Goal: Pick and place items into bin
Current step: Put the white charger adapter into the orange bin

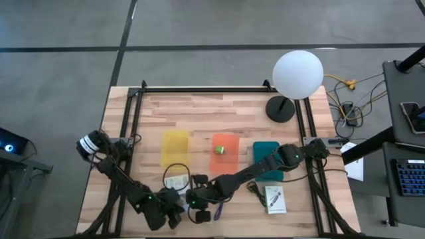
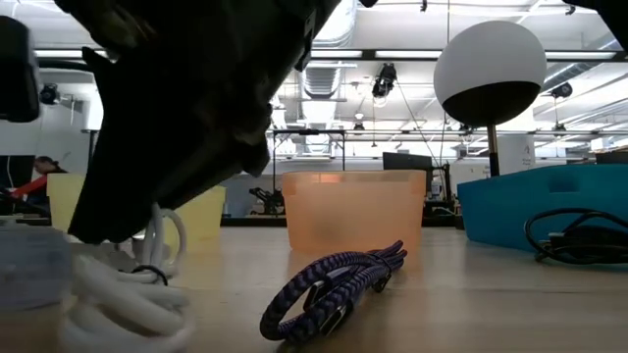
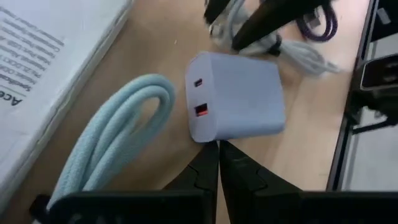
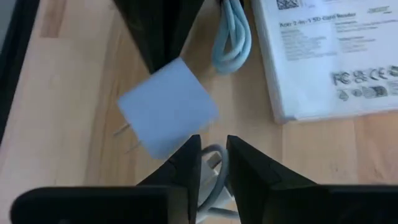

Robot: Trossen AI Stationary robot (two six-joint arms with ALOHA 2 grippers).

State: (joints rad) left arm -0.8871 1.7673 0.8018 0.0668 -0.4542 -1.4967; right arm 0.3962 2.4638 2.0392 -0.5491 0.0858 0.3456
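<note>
A smooth, boxy pale-blue charger (image 3: 236,96) with two small ports on one face and metal prongs on the opposite side lies on the light wooden table (image 1: 219,109), at the lower centre of the high view. The left gripper (image 3: 217,149) sits just in front of it, its dark wedge-shaped fingers pressed together on nothing. The right gripper (image 4: 213,149) comes from the other side, jaws slightly apart around a white cord (image 4: 214,158) without clearly clamping it. A ribbed pale-blue cable (image 3: 115,134) loops beside the charger, next to a flat white printed packet (image 4: 329,56). A braided purple cord (image 2: 334,284) lies coiled in the low view's centre.

Three translucent bins stand in a row mid-table: the yellow bin (image 1: 175,147), the orange bin (image 1: 225,151) holding a small green cube (image 1: 220,150), and the teal bin (image 1: 266,159).
</note>
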